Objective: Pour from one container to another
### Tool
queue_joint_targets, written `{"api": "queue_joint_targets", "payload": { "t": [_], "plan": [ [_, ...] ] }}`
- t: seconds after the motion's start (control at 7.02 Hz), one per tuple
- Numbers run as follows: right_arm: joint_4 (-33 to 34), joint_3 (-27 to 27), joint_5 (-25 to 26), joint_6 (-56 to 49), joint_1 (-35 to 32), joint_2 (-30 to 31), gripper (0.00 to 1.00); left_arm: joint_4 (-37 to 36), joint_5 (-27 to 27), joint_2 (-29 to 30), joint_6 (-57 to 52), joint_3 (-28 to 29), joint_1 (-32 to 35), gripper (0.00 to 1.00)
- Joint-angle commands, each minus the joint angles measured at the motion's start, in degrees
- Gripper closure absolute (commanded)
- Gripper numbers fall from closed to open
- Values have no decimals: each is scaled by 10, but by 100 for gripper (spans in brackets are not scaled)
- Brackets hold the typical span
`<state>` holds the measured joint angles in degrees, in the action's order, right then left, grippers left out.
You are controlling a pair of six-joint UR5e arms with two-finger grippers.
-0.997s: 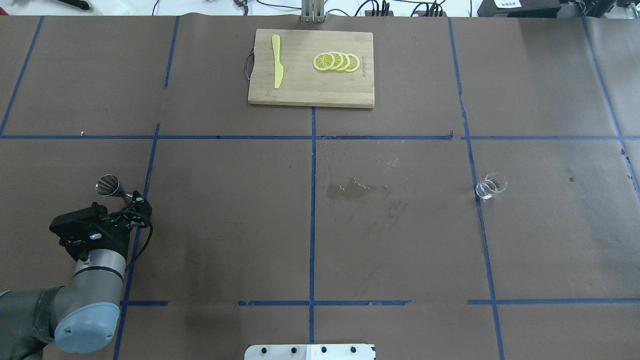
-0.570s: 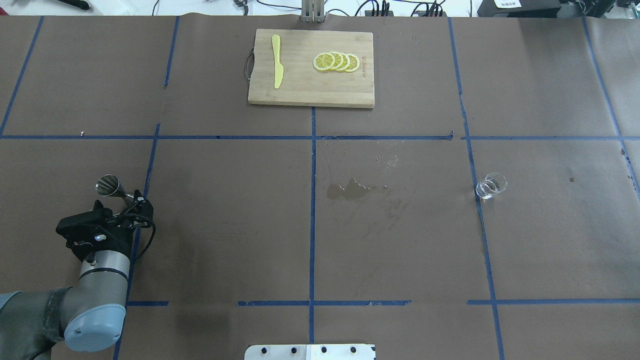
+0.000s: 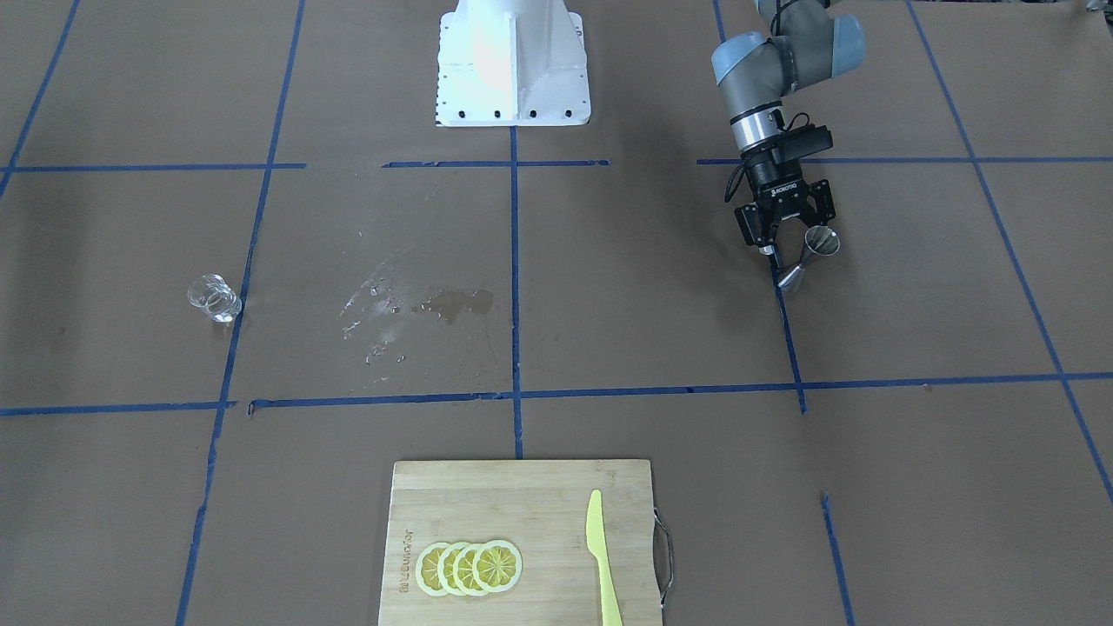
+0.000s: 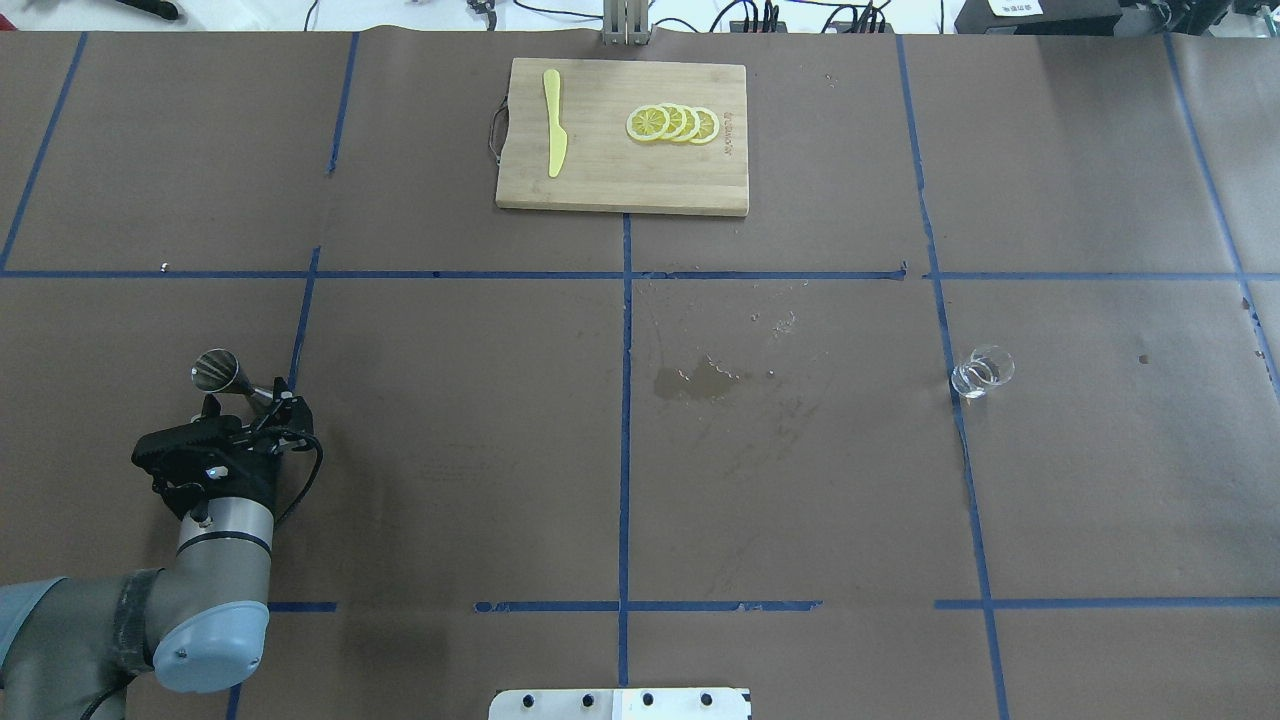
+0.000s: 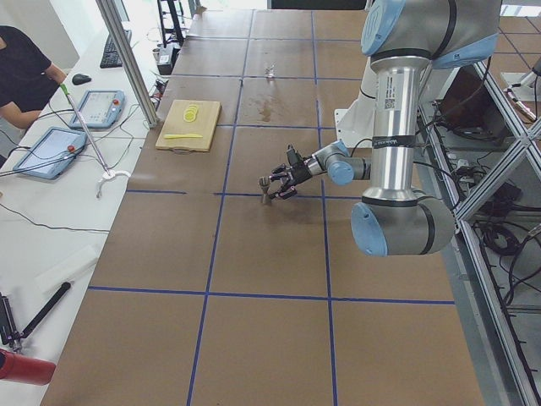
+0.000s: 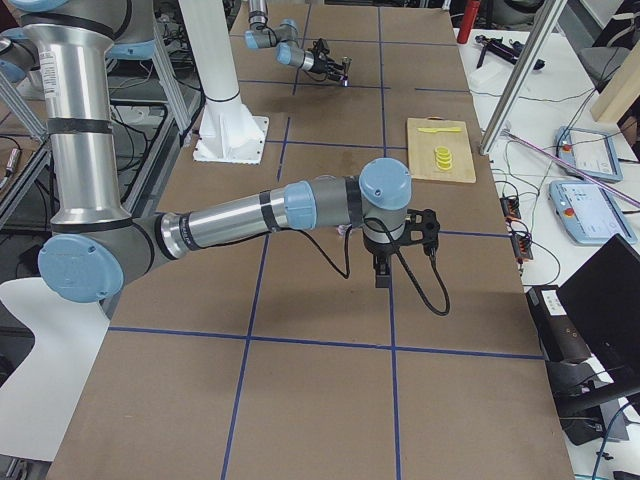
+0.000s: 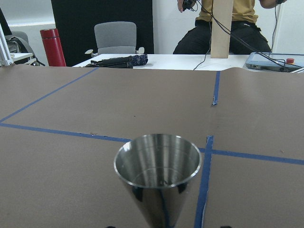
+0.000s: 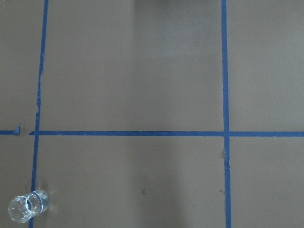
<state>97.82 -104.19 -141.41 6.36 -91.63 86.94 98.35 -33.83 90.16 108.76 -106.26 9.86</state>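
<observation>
Straddling the steel jigger with the left tool, jaws spread wide to either side of it and clamped on nothing. Standing upright on the surface, at the robot's left, just beside a blue tape line. Probably light, rigid and slick: polished sloping walls, so likely to squirt up or down out of any pinch placed on a cone. Best taken at the narrow waist, with the pads seated between the two flares. Narrow-footed as well, so apt to tip at a sideways nudge; better closed on evenly from both sides.

Finding the glass cup far across on the robot's right, well apart from the jigger, upright. Judged small, hard, smooth and breakable; best gripped across the body below the rim, squarely, with modest force. Impossible to say whether any liquid sits inside.

Seeing the right tool only from the side, pointing down over the surface; cannot tell whether spread or clenched.

Noting a wet stain mid-surface, between the two vessels.
</observation>
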Motion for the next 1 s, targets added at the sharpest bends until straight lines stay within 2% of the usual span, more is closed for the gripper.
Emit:
{"api": "queue_joint_targets", "payload": {
  "t": [0.0, 0.43, 0.85],
  "plan": [
    [0, 0, 0, 0, 1, 0, 0, 0, 4, 0, 0, 5, 17, 24],
    [0, 0, 1, 0, 1, 0, 0, 0, 5, 25, 2, 36, 21, 27],
    [0, -5, 2, 0, 0, -2, 0, -1, 5, 34, 3, 43, 22, 40]
  ]
}}
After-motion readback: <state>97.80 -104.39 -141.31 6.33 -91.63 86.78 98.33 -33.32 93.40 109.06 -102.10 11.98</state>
